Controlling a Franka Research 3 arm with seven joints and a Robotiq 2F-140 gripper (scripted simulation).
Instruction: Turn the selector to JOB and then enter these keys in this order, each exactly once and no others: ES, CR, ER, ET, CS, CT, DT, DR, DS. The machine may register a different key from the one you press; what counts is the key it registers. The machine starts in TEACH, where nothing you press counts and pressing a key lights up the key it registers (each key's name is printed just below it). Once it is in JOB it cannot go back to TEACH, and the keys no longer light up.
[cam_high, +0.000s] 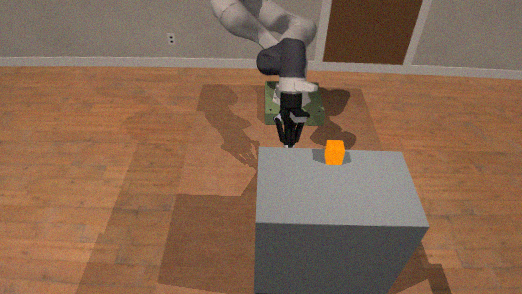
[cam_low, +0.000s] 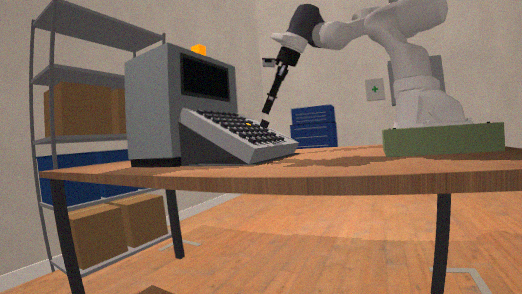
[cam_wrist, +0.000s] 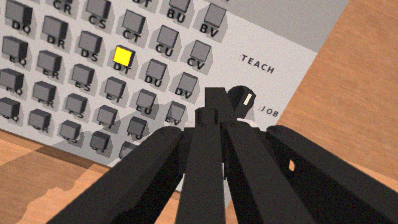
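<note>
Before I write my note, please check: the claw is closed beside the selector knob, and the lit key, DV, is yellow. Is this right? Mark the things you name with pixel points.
Not quite: in the wrist view the yellow lit key (cam_low: 248, 124) (cam_wrist: 123, 56) is DT, not DV. The rest of your statement can remain.

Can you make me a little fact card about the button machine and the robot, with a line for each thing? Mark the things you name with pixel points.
lit key: DT (cam_wrist: 123, 56), glowing yellow
selector: black knob (cam_wrist: 241, 100) with a white mark, beside the words TEACH and JOB
gripper (cam_high: 289, 145) (cam_low: 264, 119) (cam_wrist: 214, 103): shut, holding nothing, near the knob
screen (cam_low: 205, 77): dark
on top of machine: orange block (cam_high: 334, 152) (cam_low: 198, 49)
robot base (cam_high: 270, 120) (cam_low: 444, 141): green
</note>
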